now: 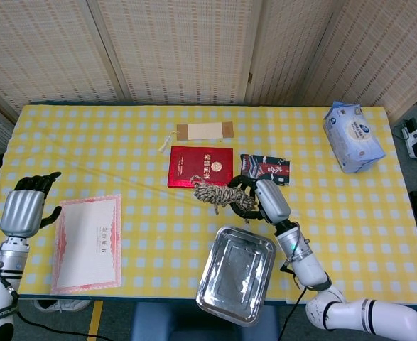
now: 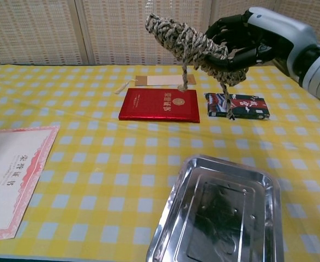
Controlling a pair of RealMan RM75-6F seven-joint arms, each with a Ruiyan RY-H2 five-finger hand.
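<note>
1. Above the tabletop [image 1: 144,153], near its middle, the right hand [image 2: 241,41] grips a bundle of twisted rope [image 2: 189,43]; its fingers [image 2: 225,27] are wrapped round one end, and loose strands hang down.
2. At 12 o'clock from the rope in the head view lies a red booklet [image 1: 201,167] with gold characters and a round gold emblem on its cover; the writing is too small to read.
3. At 3 o'clock from the booklet sits a dark packet [image 2: 237,105] printed with white characters on a red and blue pattern.
4. At 6 o'clock from the rope rests a steel tray [image 1: 236,273], close to the front edge.
5. Far out at 9 o'clock, the left hand [image 1: 23,207] holds nothing, fingers loosely spread, just beside a pink-bordered certificate [image 1: 87,241] bearing dark characters.
6. At 12 o'clock beyond the booklet lies a tan bookmark [image 1: 203,131], and at 2 o'clock a blue tissue pack [image 1: 352,136].
</note>
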